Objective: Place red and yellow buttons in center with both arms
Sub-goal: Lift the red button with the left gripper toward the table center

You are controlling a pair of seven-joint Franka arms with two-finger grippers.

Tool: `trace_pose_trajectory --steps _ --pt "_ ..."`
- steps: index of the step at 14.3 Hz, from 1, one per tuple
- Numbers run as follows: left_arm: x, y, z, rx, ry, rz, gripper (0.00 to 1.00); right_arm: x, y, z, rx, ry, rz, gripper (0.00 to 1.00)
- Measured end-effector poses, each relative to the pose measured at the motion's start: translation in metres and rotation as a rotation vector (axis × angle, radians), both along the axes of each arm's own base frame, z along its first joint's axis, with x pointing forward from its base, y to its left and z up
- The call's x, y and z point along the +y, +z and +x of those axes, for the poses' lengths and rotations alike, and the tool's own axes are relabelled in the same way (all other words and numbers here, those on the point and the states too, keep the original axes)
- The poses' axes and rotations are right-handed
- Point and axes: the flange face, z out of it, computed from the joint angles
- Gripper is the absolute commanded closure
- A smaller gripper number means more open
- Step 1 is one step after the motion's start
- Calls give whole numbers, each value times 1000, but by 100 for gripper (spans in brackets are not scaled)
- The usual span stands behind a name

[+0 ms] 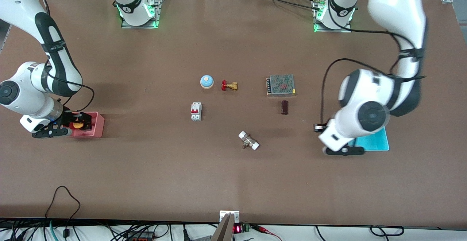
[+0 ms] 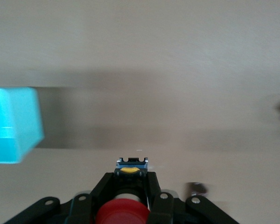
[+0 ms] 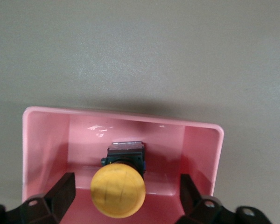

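Note:
My right gripper (image 1: 77,121) is open over the pink bin (image 1: 96,126) at the right arm's end of the table. In the right wrist view its fingers (image 3: 60,193) stand on either side of the yellow button (image 3: 117,190), apart from it. The button lies in the pink bin (image 3: 46,140) and also shows in the front view (image 1: 77,125). My left gripper (image 2: 127,186) is shut on the red button (image 2: 122,212) and holds it above the bare tabletop beside the cyan bin (image 2: 11,123). In the front view the left arm's wrist (image 1: 343,140) hides it.
Around the brown table centre (image 1: 233,119) lie a blue bell (image 1: 207,81), a brass valve (image 1: 229,85), a white breaker (image 1: 196,111), a mesh-topped box (image 1: 280,85), a dark block (image 1: 284,107) and a white fitting (image 1: 249,140). The cyan bin (image 1: 375,140) sits at the left arm's end.

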Motion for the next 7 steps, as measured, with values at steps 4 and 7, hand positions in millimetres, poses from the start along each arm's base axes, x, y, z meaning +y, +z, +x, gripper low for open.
trace_pose_trajectory --steps 4,7 --pt "-34 -66 5 -54 7 -49 78 0 -5 0 5 7 1 68" --pt "-40 -95 5 -67 16 -50 76 0 -5 0 5 27 1 94"
